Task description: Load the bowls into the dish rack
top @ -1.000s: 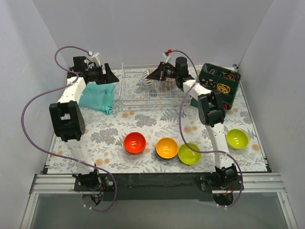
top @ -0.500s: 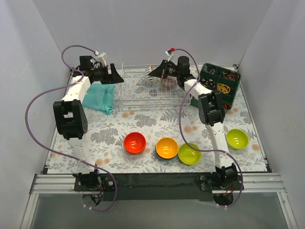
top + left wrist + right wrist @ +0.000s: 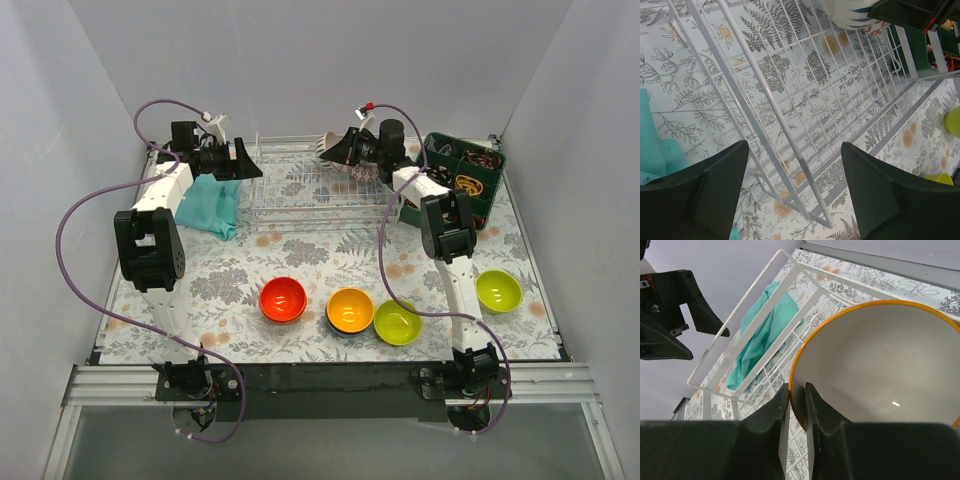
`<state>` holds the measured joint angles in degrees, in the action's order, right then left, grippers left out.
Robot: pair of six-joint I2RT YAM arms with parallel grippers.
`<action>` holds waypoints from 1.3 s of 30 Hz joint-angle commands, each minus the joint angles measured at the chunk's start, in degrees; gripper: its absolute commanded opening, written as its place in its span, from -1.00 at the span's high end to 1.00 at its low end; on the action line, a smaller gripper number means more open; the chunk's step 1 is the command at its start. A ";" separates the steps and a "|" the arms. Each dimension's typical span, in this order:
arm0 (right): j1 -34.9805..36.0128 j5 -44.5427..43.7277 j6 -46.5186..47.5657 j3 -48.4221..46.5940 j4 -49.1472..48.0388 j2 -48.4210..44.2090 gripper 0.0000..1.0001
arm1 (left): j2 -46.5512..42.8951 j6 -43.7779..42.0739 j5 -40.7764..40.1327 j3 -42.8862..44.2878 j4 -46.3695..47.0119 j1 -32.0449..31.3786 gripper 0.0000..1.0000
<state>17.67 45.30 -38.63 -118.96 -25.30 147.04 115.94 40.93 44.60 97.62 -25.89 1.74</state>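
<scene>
A patterned bowl [image 3: 334, 146] with a cream inside and an orange rim [image 3: 880, 360] hangs tilted over the far side of the white wire dish rack [image 3: 300, 192]. My right gripper [image 3: 796, 386] straddles its rim: the outer finger touches it and the inner finger stands slightly off the wall. My left gripper [image 3: 795, 165] is open and empty, above the rack's left end corner [image 3: 790, 150]. Near the front of the table sit a red-orange bowl [image 3: 283, 298], an orange-yellow bowl [image 3: 350, 309] and two lime-green bowls [image 3: 397, 322] [image 3: 498, 290].
A teal cloth [image 3: 205, 203] lies left of the rack, under my left arm. A dark green compartment tray [image 3: 462, 178] of small items stands at the back right. White walls close in the table on three sides.
The right gripper carried the bowl back and to the right over the rack, and its jaws have parted slightly on the rim. The left gripper moved right, to the rack's left end.
</scene>
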 commanded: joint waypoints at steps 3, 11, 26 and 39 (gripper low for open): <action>-1.50 -2.06 2.86 2.15 5.17 -2.37 0.88 | -3.18 0.65 1.28 -1.74 2.16 -0.15 -0.49; -2.90 -3.46 2.33 3.46 6.66 -5.45 0.85 | -2.39 1.34 2.16 -1.65 2.95 -0.15 -0.49; -6.07 -6.71 7.16 5.75 13.69 -9.23 0.55 | -0.98 3.81 2.86 -1.38 6.29 -0.24 -0.49; -7.65 -10.67 15.16 8.48 20.98 -16.60 0.19 | 0.78 5.30 4.79 -0.77 8.92 -0.24 -0.49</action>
<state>11.31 39.57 -28.29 -110.78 -8.12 135.15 116.18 45.50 47.66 96.03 -18.79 1.74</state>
